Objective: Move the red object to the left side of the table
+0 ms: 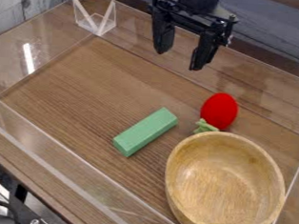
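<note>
Gripper [183, 57] at the far side of the table [95, 111], above the wood, fingers spread wide, nothing between them. We have one arm only, so no choice of arm to make.

Red toy [218, 110]: on the tabletop, right of the middle as the camera sees it. From the gripper it lies nearer the camera and off to the right, so we judge the coming move to be a diagonal one, toward us and rightward, then down. Long axis runs roughly from the camera's far side to its near side, leaning a little; rounded red end away from us, green leafy end toward us and slightly left. We would set the fingers across the red body, one on each flank, rather than along its length.

Outward from the toy: bowl [224, 183] just beside it on the near side, rim close to the leafy end. Whether leaf and rim touch, we cannot tell. We would want the fingers kept to the far part of the body, lest one catch the rim. Green block [145, 133] lies to the left and nearer us, apart from the toy, slanted. A low carry leftward could clip it; we favour a lift first. Beyond the block, bare wood on the camera's left, which we take for the goal side.
</note>
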Robot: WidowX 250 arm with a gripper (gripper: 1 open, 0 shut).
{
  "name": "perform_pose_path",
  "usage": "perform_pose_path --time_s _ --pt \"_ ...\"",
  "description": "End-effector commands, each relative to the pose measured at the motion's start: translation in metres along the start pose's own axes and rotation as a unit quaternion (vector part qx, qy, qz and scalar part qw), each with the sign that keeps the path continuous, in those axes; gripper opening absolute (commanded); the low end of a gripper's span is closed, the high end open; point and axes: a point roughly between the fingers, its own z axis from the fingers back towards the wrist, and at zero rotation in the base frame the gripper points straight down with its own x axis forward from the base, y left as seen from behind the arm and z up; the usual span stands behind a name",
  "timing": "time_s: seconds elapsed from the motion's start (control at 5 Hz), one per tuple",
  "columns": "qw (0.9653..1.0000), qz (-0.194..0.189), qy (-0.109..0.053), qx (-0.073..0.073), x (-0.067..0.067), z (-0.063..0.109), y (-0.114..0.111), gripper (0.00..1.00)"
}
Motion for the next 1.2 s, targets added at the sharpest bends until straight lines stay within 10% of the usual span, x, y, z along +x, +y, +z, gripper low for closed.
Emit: perform_pose_path --time_s 0.0,0.6,1.0 --pt "0.9993 0.034 0.014 -0.006 -0.009 -0.015 -0.002 1.00" --pt "0.9852 0.162 -0.009 -0.054 0.009 -0.032 -0.062 1.00" --pt "0.9900 0.127 -0.013 -0.060 0.016 -0.025 -0.050 1.00"
